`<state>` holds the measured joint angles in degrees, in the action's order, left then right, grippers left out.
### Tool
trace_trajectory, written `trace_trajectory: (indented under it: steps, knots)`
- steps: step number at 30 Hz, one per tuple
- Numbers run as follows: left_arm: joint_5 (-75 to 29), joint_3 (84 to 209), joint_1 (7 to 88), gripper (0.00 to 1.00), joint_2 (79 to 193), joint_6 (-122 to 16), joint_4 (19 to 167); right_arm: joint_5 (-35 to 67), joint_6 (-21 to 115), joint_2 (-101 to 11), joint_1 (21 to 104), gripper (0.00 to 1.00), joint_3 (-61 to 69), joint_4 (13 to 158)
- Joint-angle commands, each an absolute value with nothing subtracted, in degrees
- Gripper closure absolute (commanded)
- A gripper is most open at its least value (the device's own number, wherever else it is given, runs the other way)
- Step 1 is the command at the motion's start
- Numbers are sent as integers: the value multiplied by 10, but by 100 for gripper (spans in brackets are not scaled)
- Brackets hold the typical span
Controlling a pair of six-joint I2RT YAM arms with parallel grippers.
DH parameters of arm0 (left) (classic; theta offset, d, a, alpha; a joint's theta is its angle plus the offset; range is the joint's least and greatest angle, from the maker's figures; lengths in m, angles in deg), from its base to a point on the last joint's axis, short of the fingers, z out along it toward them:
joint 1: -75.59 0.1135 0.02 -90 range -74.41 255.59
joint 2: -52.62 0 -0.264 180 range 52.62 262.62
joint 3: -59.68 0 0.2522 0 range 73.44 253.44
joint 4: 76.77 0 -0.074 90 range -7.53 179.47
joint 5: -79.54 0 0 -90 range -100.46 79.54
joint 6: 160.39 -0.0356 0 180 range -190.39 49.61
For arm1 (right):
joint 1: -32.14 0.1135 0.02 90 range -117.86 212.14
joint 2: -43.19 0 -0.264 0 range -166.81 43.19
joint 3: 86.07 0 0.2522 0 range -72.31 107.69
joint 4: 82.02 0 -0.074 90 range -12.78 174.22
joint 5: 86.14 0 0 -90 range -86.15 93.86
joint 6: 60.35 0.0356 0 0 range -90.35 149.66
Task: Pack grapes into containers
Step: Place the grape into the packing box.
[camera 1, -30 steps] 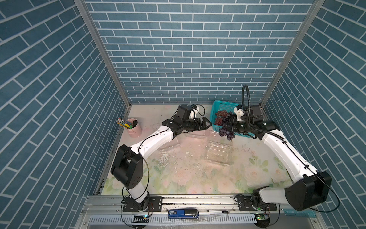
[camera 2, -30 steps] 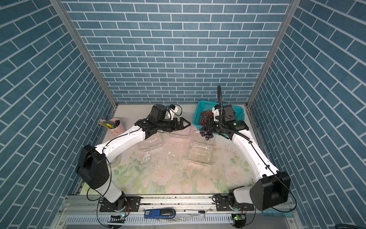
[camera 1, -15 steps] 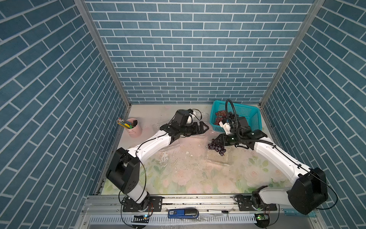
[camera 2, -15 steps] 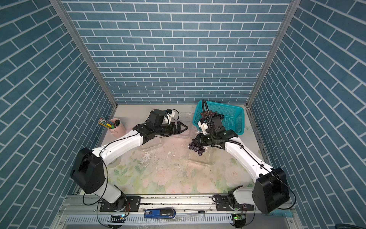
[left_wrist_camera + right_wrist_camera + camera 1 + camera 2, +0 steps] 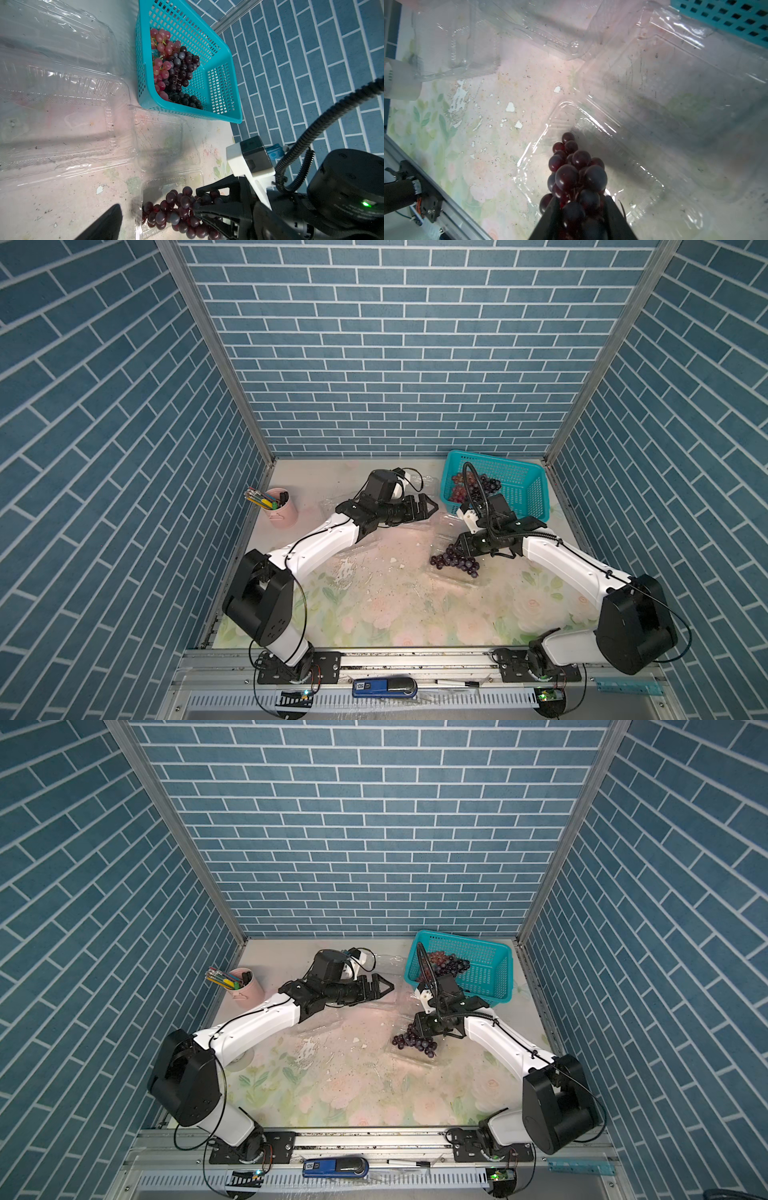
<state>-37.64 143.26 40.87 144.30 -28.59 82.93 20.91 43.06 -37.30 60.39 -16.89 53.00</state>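
Observation:
A dark purple bunch of grapes (image 5: 455,562) (image 5: 415,1043) (image 5: 575,172) is clamped between the fingers of my right gripper (image 5: 457,549) (image 5: 579,199), which is shut on it. The bunch sits low over the tray of an open clear container (image 5: 643,172) (image 5: 172,182); whether it touches the tray I cannot tell. More red and dark grapes (image 5: 174,68) (image 5: 469,485) lie in the teal basket. Two other clear containers (image 5: 62,116) (image 5: 52,31) lie further back. My left gripper (image 5: 428,508) (image 5: 384,986) hovers open and empty above them.
The teal basket (image 5: 523,485) (image 5: 218,83) stands at the back right against the wall. A pink pen cup (image 5: 282,508) stands at the back left. The flowered mat (image 5: 374,605) has flaking white patches. Brick walls enclose three sides.
My right gripper has carried the dark bunch from beside the basket down and toward the front, to the open container. The left arm has shifted slightly, still open.

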Motion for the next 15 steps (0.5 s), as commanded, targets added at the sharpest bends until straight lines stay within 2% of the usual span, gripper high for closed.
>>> trace_trajectory:
  steps: [1, 15]
  knots:
    - [-378, 1435, 412, 0, 1456, -285, 836, 159, 405, -391, 606, 60, -172, 535]
    - [-389, 1401, 412, 0, 1458, -277, 847, 120, 430, -409, 606, 55, -175, 570]
